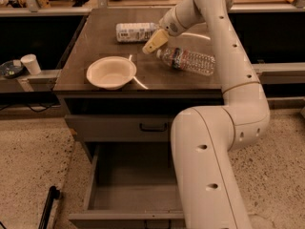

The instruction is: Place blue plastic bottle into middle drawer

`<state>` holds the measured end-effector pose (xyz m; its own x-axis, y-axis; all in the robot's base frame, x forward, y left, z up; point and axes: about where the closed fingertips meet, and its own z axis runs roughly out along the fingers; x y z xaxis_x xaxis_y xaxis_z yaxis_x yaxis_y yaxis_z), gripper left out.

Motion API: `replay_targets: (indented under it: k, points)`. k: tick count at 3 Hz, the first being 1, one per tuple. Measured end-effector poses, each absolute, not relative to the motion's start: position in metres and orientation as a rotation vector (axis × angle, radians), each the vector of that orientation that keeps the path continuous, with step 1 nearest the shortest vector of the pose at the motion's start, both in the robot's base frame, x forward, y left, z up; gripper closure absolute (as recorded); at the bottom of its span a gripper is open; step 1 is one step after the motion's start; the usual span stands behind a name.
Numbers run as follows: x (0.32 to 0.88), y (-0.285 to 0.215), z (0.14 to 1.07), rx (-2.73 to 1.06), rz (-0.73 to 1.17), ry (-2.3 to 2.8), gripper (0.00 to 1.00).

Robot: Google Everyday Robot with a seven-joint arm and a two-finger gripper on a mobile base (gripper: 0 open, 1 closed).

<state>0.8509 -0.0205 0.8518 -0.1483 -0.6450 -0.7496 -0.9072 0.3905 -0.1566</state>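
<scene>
The gripper (155, 43) hangs low over the middle of the cabinet top (95, 37), just beside the right end of the blue plastic bottle (136, 32). I cannot tell if it is spread or closed. The bottle lies on its side near the far edge. 1 clear ribbed bottle (190, 61) lies toward the right edge, and 1 white bowl (111, 72) sits near the front left corner. Below, the middle drawer (124, 219) stands pulled out, under a drawer front with black handle (153, 127).

no legible txt; tool (155, 42) above table (90, 42)
</scene>
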Motion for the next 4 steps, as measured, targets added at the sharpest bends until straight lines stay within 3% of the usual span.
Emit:
replay_targets:
  k: [1, 3, 4]
  points:
    - [0.8502, -0.0187, 0.8478, -1.330, 0.444, 1.899, 0.10]
    - [0.8492, -0.0180, 0.8453, -1.325, 0.451, 1.916, 0.30]
    - [0.8494, -0.0206, 0.8457, -1.320, 0.445, 1.924, 0.56]
